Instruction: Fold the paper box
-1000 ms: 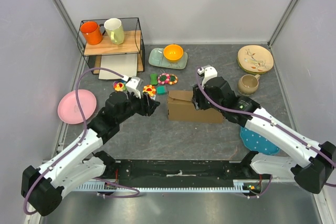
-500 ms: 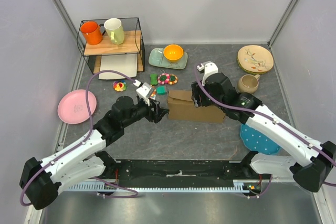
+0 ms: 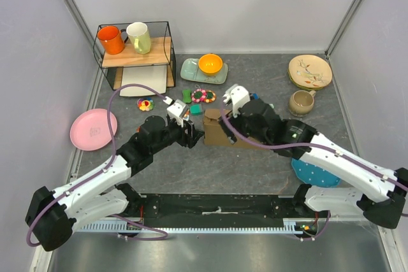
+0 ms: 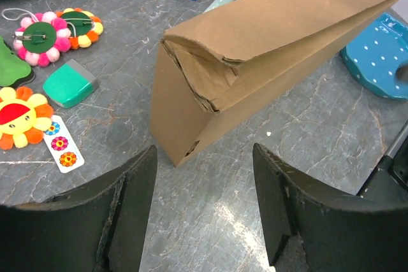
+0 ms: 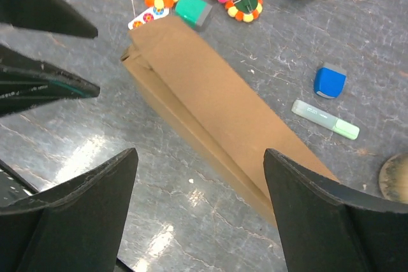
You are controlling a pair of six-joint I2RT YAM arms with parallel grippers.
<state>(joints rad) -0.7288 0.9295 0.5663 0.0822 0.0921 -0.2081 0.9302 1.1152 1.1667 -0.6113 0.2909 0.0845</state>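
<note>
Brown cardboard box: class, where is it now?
In the top view the brown cardboard box lies mid-table, beneath the right gripper, its left end facing the left gripper, with a teal block just beyond it.

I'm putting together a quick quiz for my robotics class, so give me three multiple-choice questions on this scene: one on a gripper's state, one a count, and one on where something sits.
1. The right gripper is: A open above the paper box; B shut on the paper box; C out of view.
2. How many mugs stand on the shelf? A one; B two; C four.
3. The orange bowl sits: A inside the paper box; B on the shelf; C on the green tray.

Answers:
1 A, its fingers are spread wide with the box below, holding nothing.
2 B, one is orange and one is cream.
3 C, it rests on the tray behind the box.
</note>
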